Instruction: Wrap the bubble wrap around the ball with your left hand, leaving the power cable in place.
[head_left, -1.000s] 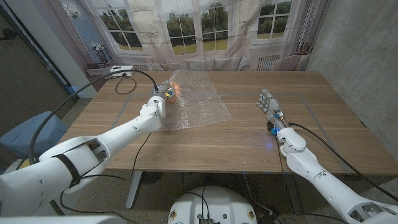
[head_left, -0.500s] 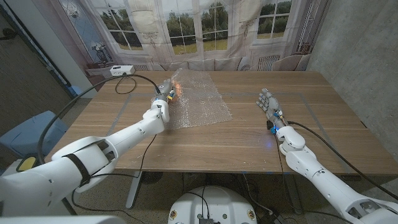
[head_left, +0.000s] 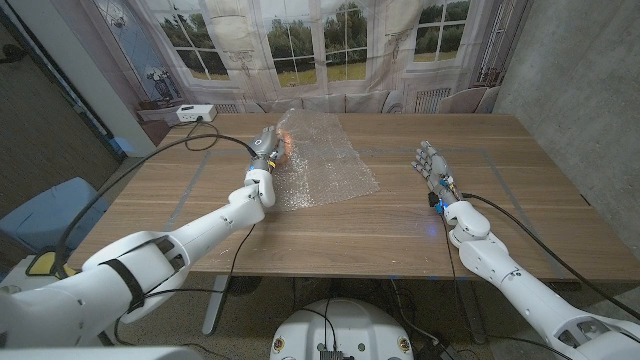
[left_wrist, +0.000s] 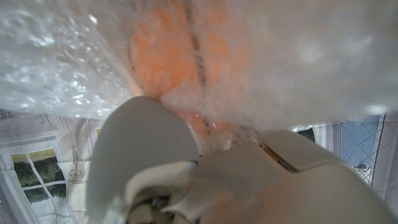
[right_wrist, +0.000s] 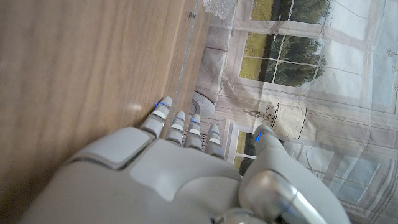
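Orange ball (left_wrist: 180, 56) under bubble wrap (head_left: 325, 160); left hand (head_left: 266, 148) apparently gripping wrap's edge.

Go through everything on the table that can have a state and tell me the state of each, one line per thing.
Bubble wrap: mostly spread flat on the table, left edge lifted over the ball.
Ball: orange, partly covered by the wrap.
Left hand: at the wrap's left edge, pressing wrap against the ball.
Right hand: holds nothing, fingers extended, apart from the wrap.
Power cable: lying slack across the table's far left.
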